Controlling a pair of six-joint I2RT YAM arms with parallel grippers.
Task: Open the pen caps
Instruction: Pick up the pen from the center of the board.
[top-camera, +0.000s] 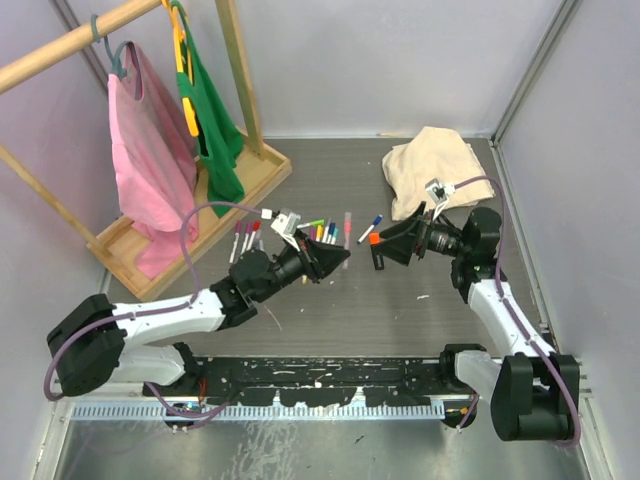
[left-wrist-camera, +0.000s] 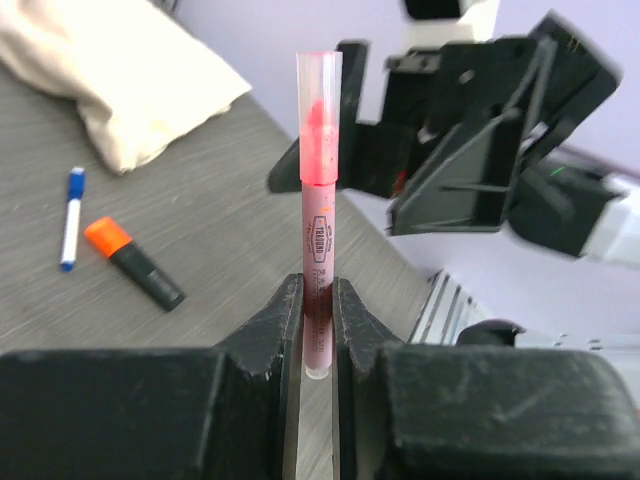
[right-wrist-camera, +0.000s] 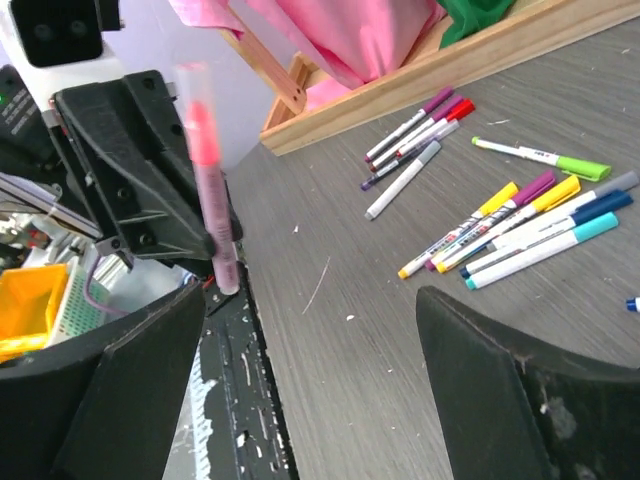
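Left wrist: left fingers (left-wrist-camera: 268, 335) gripping pink plastic marker (left-wrist-camera: 319, 250); wide-open right fingers (right-wrist-camera: 500, 380), if closing off-centre, risk missing translucent cap (left-wrist-camera: 320, 115)

Overhead looks down; wrist views share, seemingly, one capped pen (left-wrist-camera: 320, 220) (right-wrist-camera: 210, 190).

Left wrist: my left end effector (left-wrist-camera: 318, 300) flanks the lower barrel of the pink pen (left-wrist-camera: 319, 230), and I can't read the barrel print, too fine.
Right wrist: same pen is blurred. Off to the side of my right end effector (right-wrist-camera: 310, 330), a blue pen (right-wrist-camera: 632, 303) is cut by the frame edge.
Top: pen caps (top-camera: 325, 232) beyond the left end effector are too small to count.
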